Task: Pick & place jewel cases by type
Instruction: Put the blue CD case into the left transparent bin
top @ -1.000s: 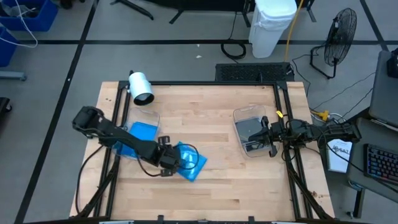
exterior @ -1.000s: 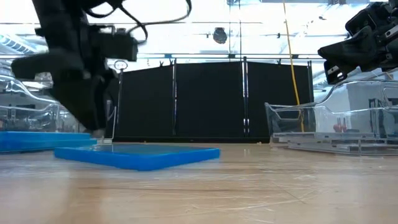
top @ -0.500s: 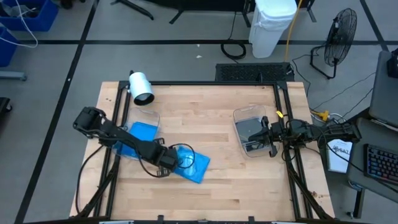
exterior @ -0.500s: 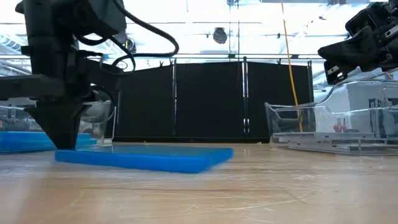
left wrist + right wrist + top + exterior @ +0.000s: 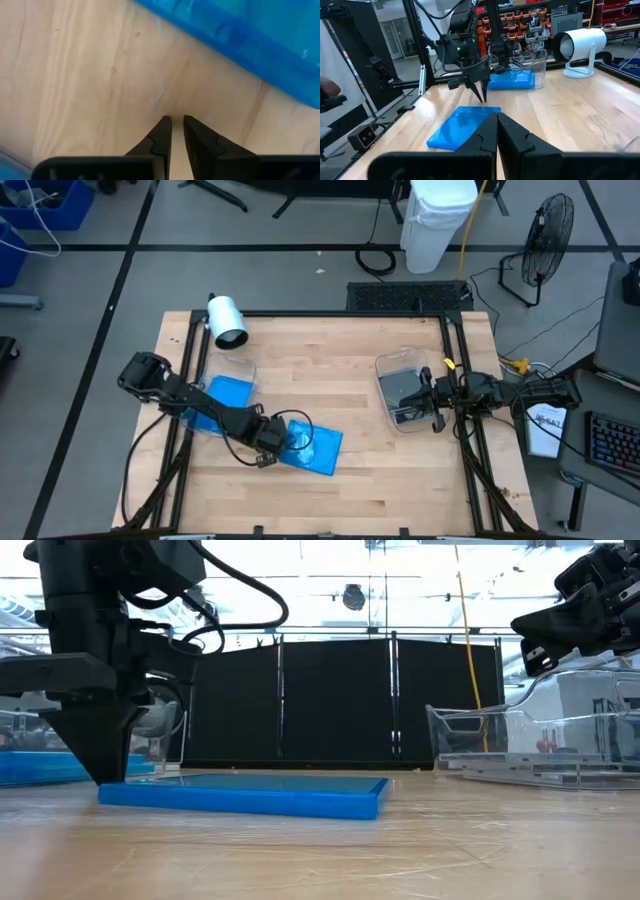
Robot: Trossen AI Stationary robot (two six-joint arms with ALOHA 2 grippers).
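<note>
One blue jewel case (image 5: 312,445) — left tool (image 5: 268,444) edge-side, apparently.

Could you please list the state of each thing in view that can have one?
Blue jewel case: flat on the table, not held.
Left tool: shut, tips down at the case's edge.
Right tool: shut, holds nothing, over the right tub.
Left clear tub: open-topped, a blue case inside.
Right clear tub: open-topped, dark cases inside.
White lamp-like device: standing at the table's far left corner.
</note>
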